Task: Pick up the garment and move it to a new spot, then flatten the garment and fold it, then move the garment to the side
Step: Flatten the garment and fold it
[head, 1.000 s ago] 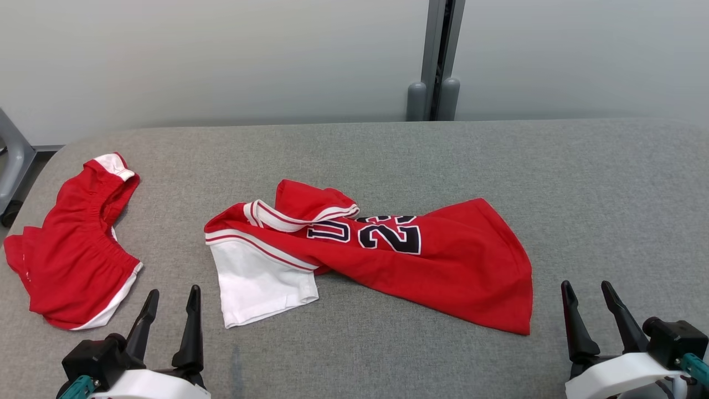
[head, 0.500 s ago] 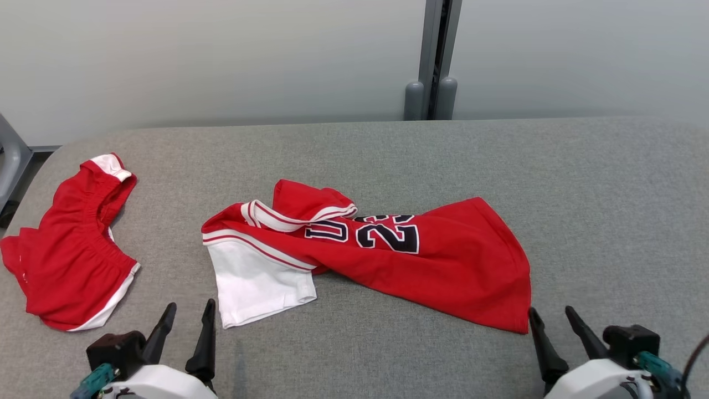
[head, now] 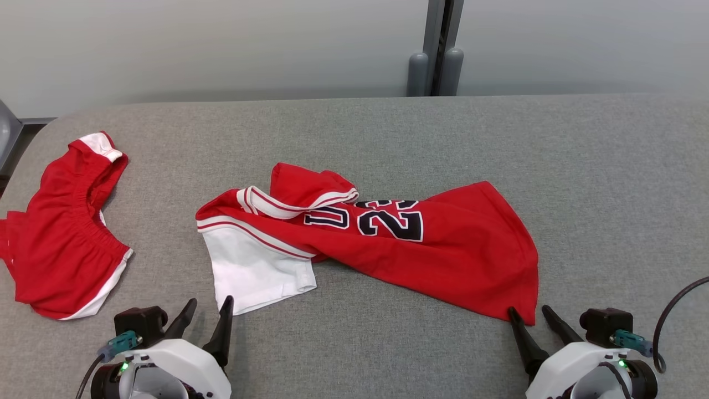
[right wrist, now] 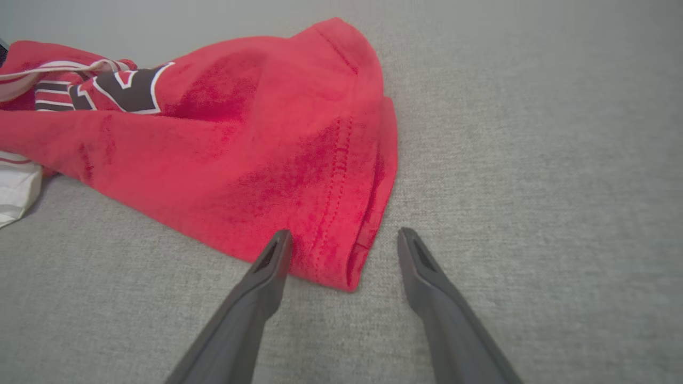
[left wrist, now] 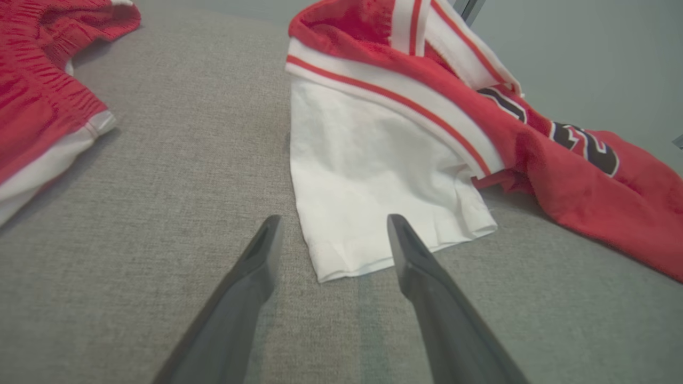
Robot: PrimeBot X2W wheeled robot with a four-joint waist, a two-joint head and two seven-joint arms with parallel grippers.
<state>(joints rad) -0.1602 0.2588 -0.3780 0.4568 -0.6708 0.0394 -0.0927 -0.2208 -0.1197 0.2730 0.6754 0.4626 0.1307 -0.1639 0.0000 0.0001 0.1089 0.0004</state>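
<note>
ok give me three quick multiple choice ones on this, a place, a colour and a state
1. Where do the red shorts lie, relative to the jersey?
A. on the robot's left of it, apart
B. on top of it
C. on the robot's right of it
2. What colour is the sleeve nearest the left claw?
A. black
B. white
C. blue
3. How does the right claw stand?
A. shut on the hem
B. shut, off the cloth
C. open, at the jersey's near corner

Answers:
1 A, bare grey table shows between them.
2 B, white cloth lies just ahead of that claw.
3 C, in the right wrist view its jaws stand apart with the red corner between them.
</note>
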